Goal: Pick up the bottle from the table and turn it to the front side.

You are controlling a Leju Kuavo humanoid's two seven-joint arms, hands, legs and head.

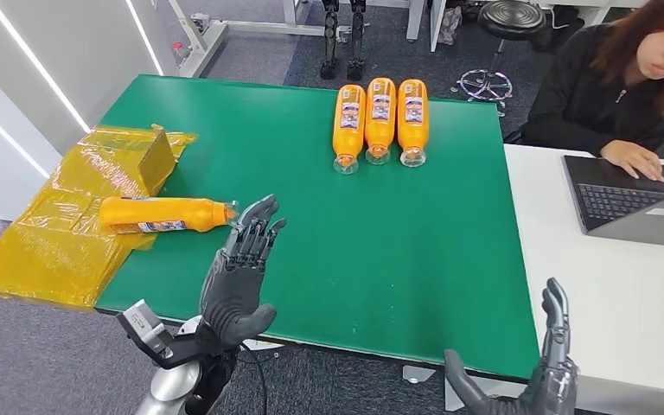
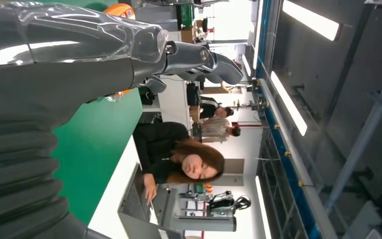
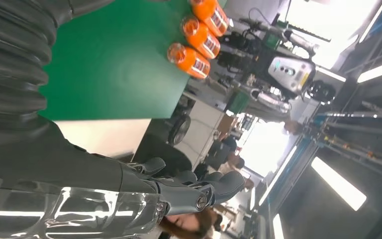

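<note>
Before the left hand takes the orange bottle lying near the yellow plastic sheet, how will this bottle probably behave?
The orange bottle lies on its side and looks round, so a nudge could roll it. It looks full of orange liquid, so probably rather heavy for its size. Its smooth, glossy surface may slip in the open left hand.

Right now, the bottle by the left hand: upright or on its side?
On its side: the bottle lies flat, cap toward the left hand.

Glossy orange plastic bottle (image 1: 166,214) lies on crinkled shiny yellow film (image 1: 47,233); the bench (image 1: 372,242) top is matt green.
</note>
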